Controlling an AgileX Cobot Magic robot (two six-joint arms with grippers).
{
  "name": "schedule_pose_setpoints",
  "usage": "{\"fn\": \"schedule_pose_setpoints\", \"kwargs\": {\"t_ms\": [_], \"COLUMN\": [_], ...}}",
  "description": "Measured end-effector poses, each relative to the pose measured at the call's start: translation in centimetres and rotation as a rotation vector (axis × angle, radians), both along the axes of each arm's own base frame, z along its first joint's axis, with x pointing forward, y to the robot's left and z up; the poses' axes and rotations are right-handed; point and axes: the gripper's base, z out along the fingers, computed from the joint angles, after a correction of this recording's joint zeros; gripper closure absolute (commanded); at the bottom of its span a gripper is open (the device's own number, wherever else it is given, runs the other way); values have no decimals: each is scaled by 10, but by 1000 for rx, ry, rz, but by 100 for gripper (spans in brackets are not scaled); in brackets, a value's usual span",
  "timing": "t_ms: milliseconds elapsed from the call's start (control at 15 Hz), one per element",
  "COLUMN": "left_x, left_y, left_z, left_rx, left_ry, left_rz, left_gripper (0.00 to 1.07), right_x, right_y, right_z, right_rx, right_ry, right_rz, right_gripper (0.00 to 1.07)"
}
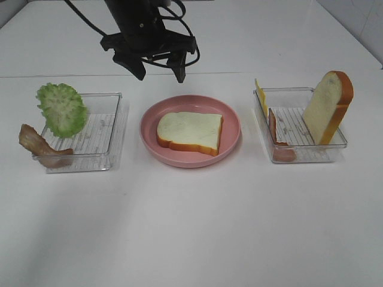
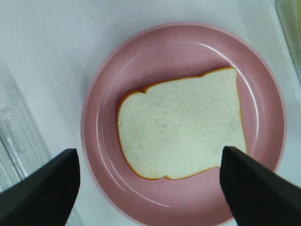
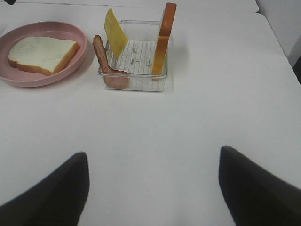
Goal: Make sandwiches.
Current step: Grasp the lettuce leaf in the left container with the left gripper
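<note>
The right gripper (image 3: pixel 153 188) shows only as two dark fingertips cut by the edge of its wrist view, spread apart over bare tabletop (image 1: pixel 191 233); the high camera does not catch it. The left gripper (image 1: pixel 160 76) hangs with its fingers apart and nothing between them, its arm cut off above.

Straight below the left gripper, a flat bread slice (image 1: pixel 190 131) lies on the pink plate (image 1: pixel 149 134). Off to that gripper's left, a clear tray (image 1: pixel 115 97) carries lettuce (image 1: pixel 61 107) and a bacon strip (image 1: pixel 39 144), both leaning over its outer rim. Ahead of the right gripper, a second tray (image 3: pixel 134 86) holds a cheese slice (image 3: pixel 115 32), a second bacon strip (image 3: pixel 101 56) and an upright bread slice (image 3: pixel 164 37). Open tabletop lies between that gripper and the tray.
</note>
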Motion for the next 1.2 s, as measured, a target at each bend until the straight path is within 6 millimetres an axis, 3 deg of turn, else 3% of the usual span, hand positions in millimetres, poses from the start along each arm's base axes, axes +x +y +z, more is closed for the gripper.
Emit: {"fn": "schedule_pose_setpoints", "kwargs": {"t_ms": [200, 667, 867, 1200], "left_x": [16, 43, 50, 37], "left_y": [31, 120, 156, 184], "left_z": [24, 36, 35, 21], "left_rx": [-25, -32, -26, 45], "left_ry": [-51, -70, -68, 14], "left_rz": [70, 271, 342, 355], "left_gripper": [28, 28, 28, 28], "right_x": [0, 0, 0, 0], "right_y": [0, 0, 0, 0], "right_z": [0, 0, 0, 0], "right_rx": [0, 0, 0, 0], "right_ry": [0, 0, 0, 0], "right_rz": [0, 0, 0, 0], "right_gripper": [35, 35, 35, 35]}}
